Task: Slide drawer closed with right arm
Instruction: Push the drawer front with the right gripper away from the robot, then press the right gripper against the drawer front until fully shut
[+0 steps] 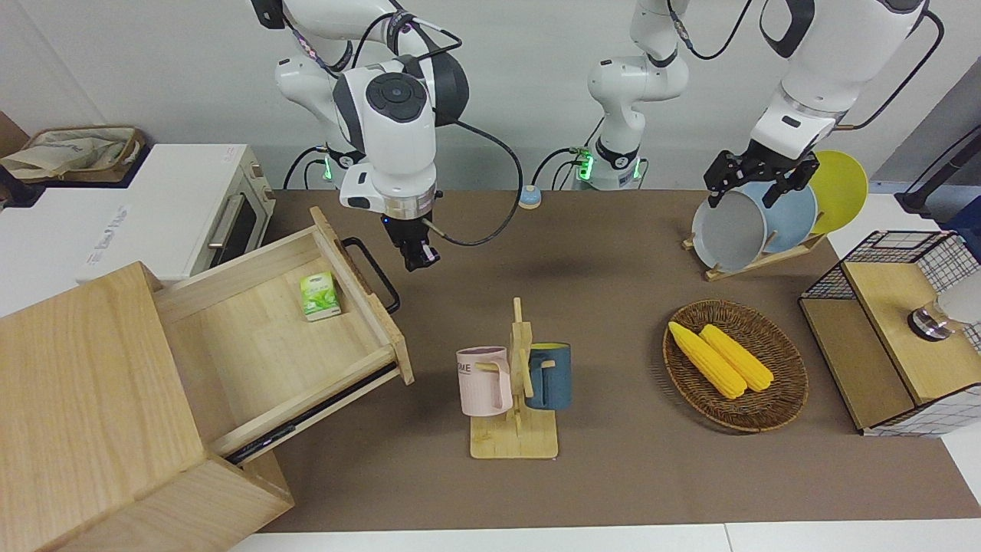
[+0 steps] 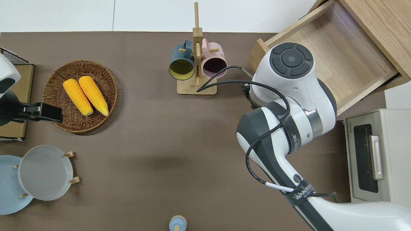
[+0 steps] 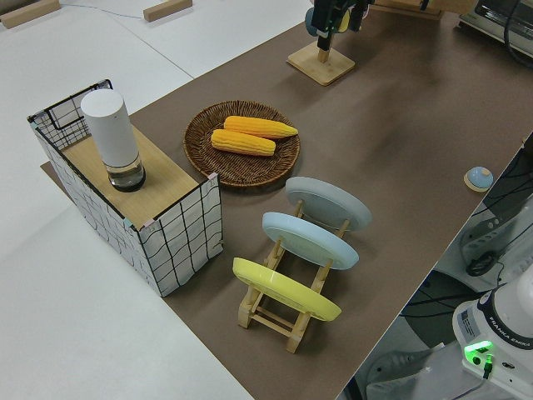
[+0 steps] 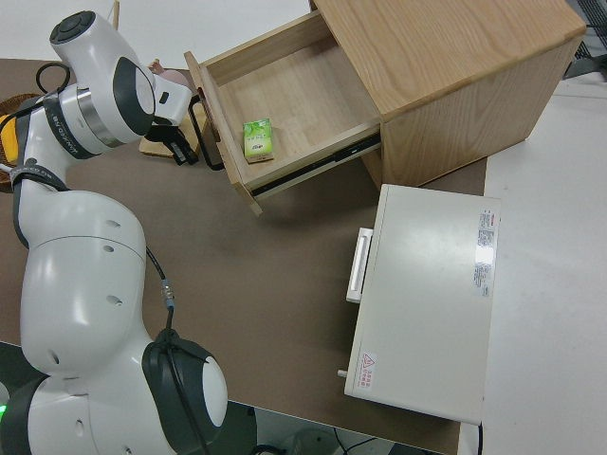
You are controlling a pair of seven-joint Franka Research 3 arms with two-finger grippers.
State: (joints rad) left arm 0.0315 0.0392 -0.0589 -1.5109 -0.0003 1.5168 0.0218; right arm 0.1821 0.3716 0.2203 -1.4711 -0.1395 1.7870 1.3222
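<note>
Black, and seemingly clenched on nothing: right pincer (image 1: pixel 420 257) hanging just beside the drawer's loop handle (image 1: pixel 373 274), on the side away from the cabinet (image 1: pixel 92 399), not touching it. Reaching in on the right arm (image 2: pixel 289 106), much the nearer of the two; left arm parked, left pincer (image 1: pixel 755 180) splayed wide.

Standing pulled well out of the cabinet: light-wood drawer (image 1: pixel 268 337), a small green packet (image 1: pixel 319 296) lying inside near the front panel (image 1: pixel 360 287). Facing the pincer squarely with that panel and handle. Running the panel's long axis crosswise to the slide, from nearer the robots to farther from them; running the travel axis straight from the pincer into the cabinet.

Judging by this: needing a push on the panel toward the cabinet, kept along the rails to avoid skewing.
</note>
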